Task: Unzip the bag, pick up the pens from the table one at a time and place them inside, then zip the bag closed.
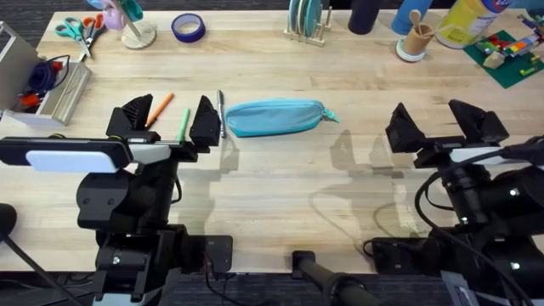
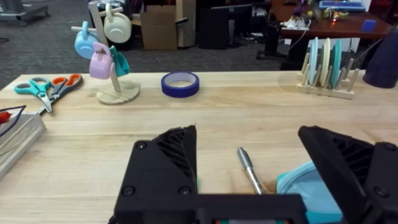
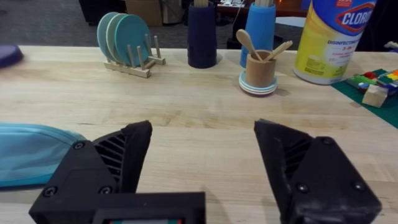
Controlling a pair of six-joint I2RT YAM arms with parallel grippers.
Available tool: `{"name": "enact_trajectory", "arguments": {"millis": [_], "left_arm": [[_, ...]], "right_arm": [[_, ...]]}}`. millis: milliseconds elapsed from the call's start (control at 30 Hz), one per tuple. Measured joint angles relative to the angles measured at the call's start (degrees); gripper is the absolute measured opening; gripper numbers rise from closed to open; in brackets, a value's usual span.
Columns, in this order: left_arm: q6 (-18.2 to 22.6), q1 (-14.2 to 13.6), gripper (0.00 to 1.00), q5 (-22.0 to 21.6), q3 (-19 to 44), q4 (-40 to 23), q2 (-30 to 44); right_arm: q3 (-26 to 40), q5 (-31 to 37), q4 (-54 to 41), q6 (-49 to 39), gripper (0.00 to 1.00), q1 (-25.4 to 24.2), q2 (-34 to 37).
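A yellow canister (image 3: 336,38) at the far right reads "CLOROX" and "DISINFECTING". The light blue bag (image 1: 274,116) lies mid-table, zipped shut. Just left of it lies the grey pen (image 1: 220,110), then the green pen (image 1: 183,124) and the orange pen (image 1: 159,110). The left gripper (image 1: 167,121) hovers spread wide over the green pen; the right gripper (image 1: 444,126) is spread wide over bare table (image 1: 357,76), right of the bag. Scissors (image 1: 78,31), a mug tree (image 2: 107,55), a tape roll (image 1: 188,27) and a plate rack (image 1: 308,21) line the far edge.

Bare table (image 1: 280,170) lies between the bag (image 1: 274,117) and arm bases.
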Motion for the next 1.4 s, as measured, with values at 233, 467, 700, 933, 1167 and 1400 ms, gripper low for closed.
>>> {"name": "enact_trajectory", "arguments": {"millis": [233, 467, 700, 933, 1167, 1400], "left_arm": [[0.0, -0.2, 0.993, 0.0, 0.0, 0.0, 0.0], [0.0, -0.2, 0.993, 0.0, 0.0, 0.0, 0.0], [0.0, -0.2, 0.993, 0.0, 0.1, 2.1, 0.0], [0.0, -0.2, 0.993, 0.0, 7.9, -3.1, 0.0], [0.0, -0.2, 0.993, -0.9, 15.2, -3.3, 1.2], [0.0, -0.2, 0.993, -1.0, 23.2, -4.3, 10.4]], "right_arm": [[0.0, 0.0, 0.0, 0.0, 0.997, 0.0, 0.0], [0.0, 0.0, 0.1, 0.1, 0.996, 0.0, 0.0], [0.0, -2.1, 0.3, 1.2, 0.997, 0.0, 0.0], [6.4, -3.8, -5.8, 1.5, 0.997, 0.0, 0.1], [14.6, -3.9, -7.5, 1.5, 0.997, 0.0, 2.9], [24.7, -4.3, -13.0, 1.5, 0.996, 0.0, 14.7]]}}
